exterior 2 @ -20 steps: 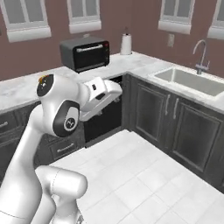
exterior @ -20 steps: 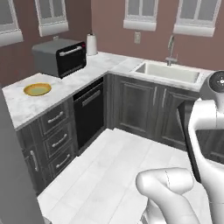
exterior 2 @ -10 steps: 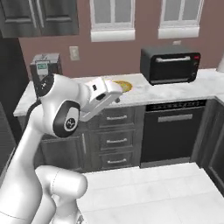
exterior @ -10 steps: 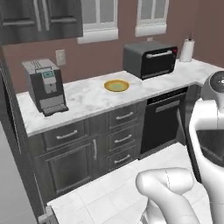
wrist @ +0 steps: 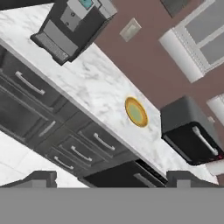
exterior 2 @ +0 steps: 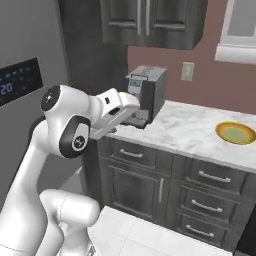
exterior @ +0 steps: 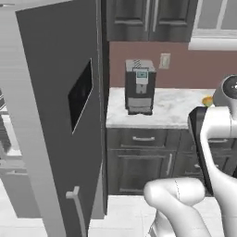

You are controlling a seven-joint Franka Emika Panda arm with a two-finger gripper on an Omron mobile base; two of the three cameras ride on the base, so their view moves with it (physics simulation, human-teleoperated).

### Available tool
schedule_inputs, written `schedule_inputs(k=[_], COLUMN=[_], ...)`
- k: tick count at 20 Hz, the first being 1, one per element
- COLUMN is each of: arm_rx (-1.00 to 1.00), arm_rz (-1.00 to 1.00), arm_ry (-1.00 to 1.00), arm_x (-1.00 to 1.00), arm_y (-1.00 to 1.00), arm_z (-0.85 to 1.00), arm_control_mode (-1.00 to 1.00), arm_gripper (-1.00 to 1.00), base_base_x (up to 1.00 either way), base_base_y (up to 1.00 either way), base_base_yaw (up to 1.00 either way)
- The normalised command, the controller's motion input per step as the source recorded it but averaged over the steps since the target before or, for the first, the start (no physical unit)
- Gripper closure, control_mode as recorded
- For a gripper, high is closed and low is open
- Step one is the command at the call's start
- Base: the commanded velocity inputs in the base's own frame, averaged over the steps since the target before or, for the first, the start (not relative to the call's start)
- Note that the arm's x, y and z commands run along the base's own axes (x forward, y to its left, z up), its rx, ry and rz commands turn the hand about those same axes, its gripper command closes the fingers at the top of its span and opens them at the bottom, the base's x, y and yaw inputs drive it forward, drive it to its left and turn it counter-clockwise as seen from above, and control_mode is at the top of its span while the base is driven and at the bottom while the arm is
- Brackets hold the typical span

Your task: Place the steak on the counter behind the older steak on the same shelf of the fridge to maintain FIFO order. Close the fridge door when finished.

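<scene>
We face the counter (exterior 2: 200, 131), with the fridge door (exterior: 60, 115) swung open on our left, its display facing us; it stands open, we judge, so that a shelf can be reached later. The fingers (wrist: 43, 178) stand well apart with nothing between them, and our gripper (wrist: 111, 179) points down along the marble toward a yellow plate (wrist: 136, 112). A coffee machine (exterior 2: 146, 95) sits near the fridge (exterior: 9, 152) end, a toaster oven (wrist: 192, 131) beyond the plate. We cannot find the steak on the stretch of counter we see, nor the older steak inside the fridge, so we judge the search for it comes first.
</scene>
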Motion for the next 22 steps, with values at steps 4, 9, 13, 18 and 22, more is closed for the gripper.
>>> schedule_inputs(k=[4, 9, 13, 18, 22], arm_rx=[0.0, 0.0, 0.0, 0.0, 0.0], arm_rz=[0.0, 0.0, 0.11, 0.34, 0.14], arm_ry=[0.0, 0.0, 0.0, -0.08, 0.0], arm_x=[0.0, 0.0, 0.0, -0.16, 0.05], arm_y=[0.0, 0.0, 0.0, 0.17, 0.96], arm_z=[0.0, 0.0, -0.06, -0.14, -0.13], arm_control_mode=[1.0, 1.0, -1.0, -1.0, -1.0], arm_gripper=[-1.0, -1.0, -1.0, -1.0, -1.0], base_base_x=[0.74, 0.57, 0.05, 0.0, 0.0], base_base_y=[-0.36, -0.2, -0.1, 0.0, 0.0], base_base_yaw=[0.77, 0.73, 0.45, 0.0, 0.0])
